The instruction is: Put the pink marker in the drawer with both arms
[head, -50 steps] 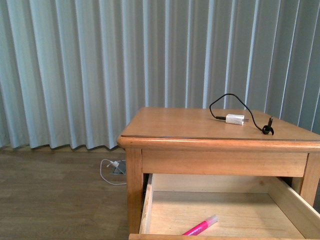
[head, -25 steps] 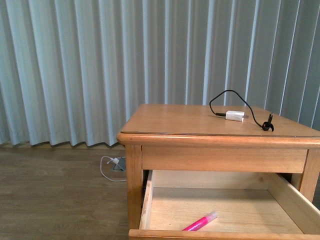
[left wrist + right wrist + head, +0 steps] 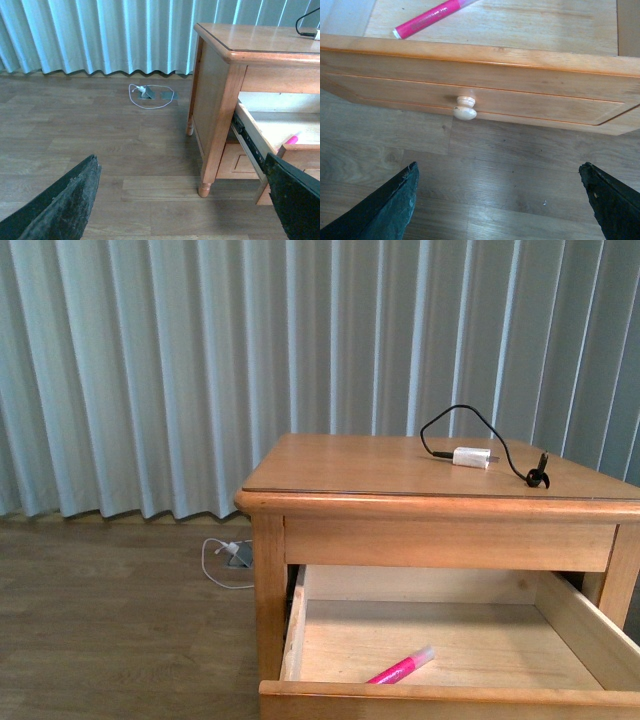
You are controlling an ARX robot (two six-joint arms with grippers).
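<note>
Both tools are empty: the left gripper (image 3: 181, 162) has its fingers spread wide over the floor beside the table (image 3: 220, 75). We log the right gripper (image 3: 498, 169) equally wide apart, facing the knob (image 3: 465, 108) without touching it. The drawer (image 3: 440, 701) is pulled out. The pink marker (image 3: 400, 669) lies slantwise on its floor, near the front board. A white charger (image 3: 470, 456) sits on the tabletop.

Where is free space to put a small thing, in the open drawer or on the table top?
In the drawer, the floor between the pink marker and the right and back walls is bare. The left half of the table top is bare. Crowded only at its right rear, by the charger plug and cable.
</note>
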